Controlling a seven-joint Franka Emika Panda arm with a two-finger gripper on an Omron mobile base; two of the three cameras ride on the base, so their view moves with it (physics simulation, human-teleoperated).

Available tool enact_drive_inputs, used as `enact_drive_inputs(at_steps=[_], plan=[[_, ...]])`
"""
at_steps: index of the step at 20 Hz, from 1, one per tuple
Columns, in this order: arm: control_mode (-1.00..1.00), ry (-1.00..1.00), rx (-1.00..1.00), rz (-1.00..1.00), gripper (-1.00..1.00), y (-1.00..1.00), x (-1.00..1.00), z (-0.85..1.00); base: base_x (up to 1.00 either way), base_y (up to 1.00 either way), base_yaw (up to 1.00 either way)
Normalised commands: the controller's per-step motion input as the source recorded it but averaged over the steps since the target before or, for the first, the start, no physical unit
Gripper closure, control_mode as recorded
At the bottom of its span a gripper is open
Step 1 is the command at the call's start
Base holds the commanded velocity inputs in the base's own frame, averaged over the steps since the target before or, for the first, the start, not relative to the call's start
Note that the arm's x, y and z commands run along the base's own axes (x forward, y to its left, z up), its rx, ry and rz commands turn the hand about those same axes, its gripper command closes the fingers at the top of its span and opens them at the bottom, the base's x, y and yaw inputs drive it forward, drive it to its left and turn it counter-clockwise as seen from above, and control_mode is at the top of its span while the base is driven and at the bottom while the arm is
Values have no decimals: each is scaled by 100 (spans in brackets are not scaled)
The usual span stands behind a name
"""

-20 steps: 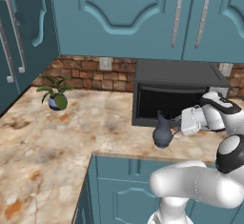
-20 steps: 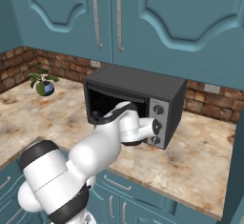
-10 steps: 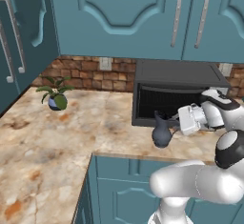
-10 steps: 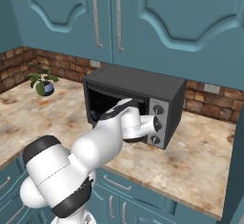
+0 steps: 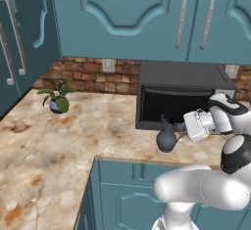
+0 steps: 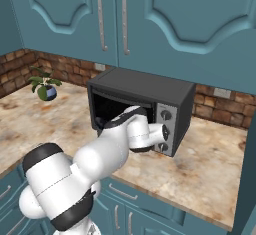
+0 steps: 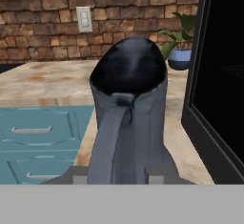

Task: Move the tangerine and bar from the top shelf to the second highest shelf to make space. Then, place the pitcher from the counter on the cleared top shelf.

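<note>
the dark blue-grey pitcher [image 5: 166,137] stands upright on the marbled counter [image 5: 73,126], just in front of the open black microwave [image 5: 181,94], its handle and dark open mouth seen close.

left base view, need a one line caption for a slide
Gripper reaching the dark blue-grey pitcher standing on the marbled counter before the open microwave, potted plant off to the left.

Teal upper cabinets [image 5: 122,13] with long metal handles [image 5: 182,10] hang over a red-brown brick backsplash [image 5: 83,72]. A white wall outlet [image 5: 108,66] sits in the bricks. An open black microwave [image 6: 150,104] stands against the wall, and a small potted plant [image 5: 57,97] stands well apart from it. Teal drawers [image 7: 38,137] are below.
</note>
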Motion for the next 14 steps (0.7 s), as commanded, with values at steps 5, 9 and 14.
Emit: enact_drive_inputs(at_steps=[5,9,14], plan=[[-100,0,0,0,100,0,0,0,0,0,0],[-100,0,0,4,100,2,-8,0,0,0,0],[-100,-14,0,1,100,23,-32,11,0,0,0]])
